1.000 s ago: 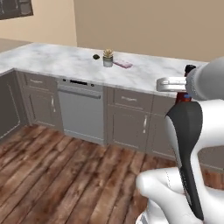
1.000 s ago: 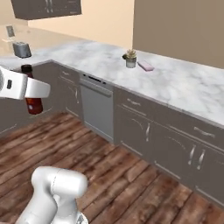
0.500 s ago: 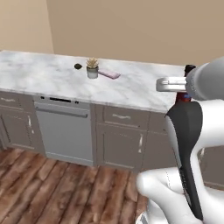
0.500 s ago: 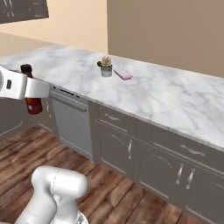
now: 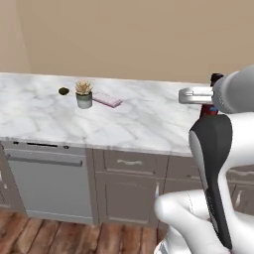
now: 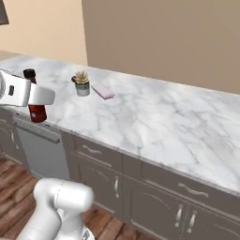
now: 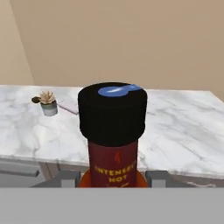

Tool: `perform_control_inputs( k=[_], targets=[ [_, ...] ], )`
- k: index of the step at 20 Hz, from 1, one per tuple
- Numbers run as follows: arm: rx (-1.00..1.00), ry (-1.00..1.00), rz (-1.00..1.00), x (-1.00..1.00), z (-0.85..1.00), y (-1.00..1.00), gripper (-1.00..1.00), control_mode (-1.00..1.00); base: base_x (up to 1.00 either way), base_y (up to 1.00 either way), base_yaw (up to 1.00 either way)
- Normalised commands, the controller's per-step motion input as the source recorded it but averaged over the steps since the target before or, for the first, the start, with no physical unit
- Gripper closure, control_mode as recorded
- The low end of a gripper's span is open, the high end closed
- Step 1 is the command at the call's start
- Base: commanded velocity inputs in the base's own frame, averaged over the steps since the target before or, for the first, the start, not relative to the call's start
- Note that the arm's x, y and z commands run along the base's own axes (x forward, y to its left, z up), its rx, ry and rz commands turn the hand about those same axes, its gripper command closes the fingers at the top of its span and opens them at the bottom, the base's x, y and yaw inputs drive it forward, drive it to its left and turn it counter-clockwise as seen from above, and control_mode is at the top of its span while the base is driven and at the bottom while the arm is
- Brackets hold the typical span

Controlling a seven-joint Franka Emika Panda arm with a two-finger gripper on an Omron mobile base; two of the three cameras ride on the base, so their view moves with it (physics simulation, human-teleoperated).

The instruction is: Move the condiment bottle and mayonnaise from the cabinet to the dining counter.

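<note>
My gripper is shut on the condiment bottle, a slim dark red bottle with a black cap, and holds it upright in the air by the near edge of the dining counter. In the hand view the bottle rises between the two fingertips, with the marble dining counter behind it. From the left base the bottle peeks out behind the arm, over the dining counter. The mayonnaise and the cabinet are out of view.
A small potted succulent, a flat pink item and a small dark object sit toward the counter's back left. Grey drawers and a dishwasher front run under the slab. A tan wall backs it.
The whole picture has shifted: the base has moved along and closer to the marble counter. The bottle stays in the gripper, in the same place relative to the arm.
</note>
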Motion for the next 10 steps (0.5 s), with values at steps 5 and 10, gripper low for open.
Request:
perform_control_inputs(
  k=[5,10],
  targets=[
    [0.00,0.00,0.00,0.00,0.00,0.00,1.00,1.00,1.00,0.33,-0.12],
    [0.00,0.00,0.00,0.00,0.00,0.00,1.00,1.00,0.98,0.29,-0.05]
  ],
)
